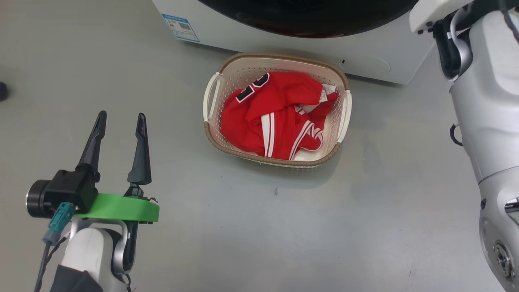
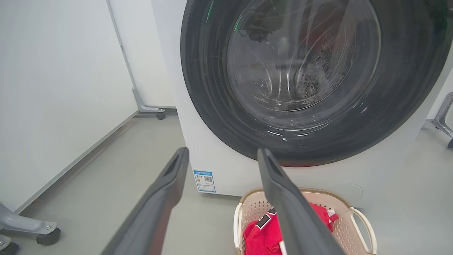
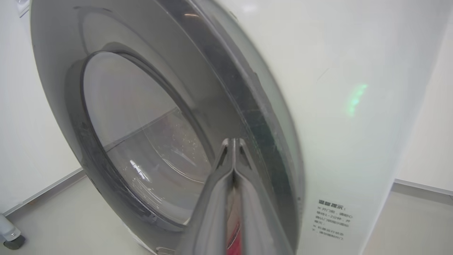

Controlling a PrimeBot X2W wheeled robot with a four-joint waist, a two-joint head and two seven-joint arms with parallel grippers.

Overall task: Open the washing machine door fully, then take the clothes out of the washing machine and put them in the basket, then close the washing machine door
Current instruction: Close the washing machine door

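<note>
While your left gripper (image 1: 121, 115) hangs over the smooth grey floor (image 1: 243, 227) with its 2 long dark fingers wide apart and nothing between them, the bright red clothes with white stripes (image 1: 279, 117) lie bunched up inside the small cream plastic basket with holes, a brown woven rim and 2 white handles (image 1: 243, 69). That basket sits on the floor just in front of the big white washing machine (image 1: 377, 56), below its big round door with the shiny black rim and clear glass middle (image 2: 205, 88). A small blue label (image 1: 180, 26) is stuck low on the machine's front, to the left of the basket. Your right gripper (image 3: 232, 141) is up by the edge of the door's black rim, its 2 fingers pressed tight together. From the left wrist view the door looks flat against the machine, but you cannot tell if it is fully shut.
</note>
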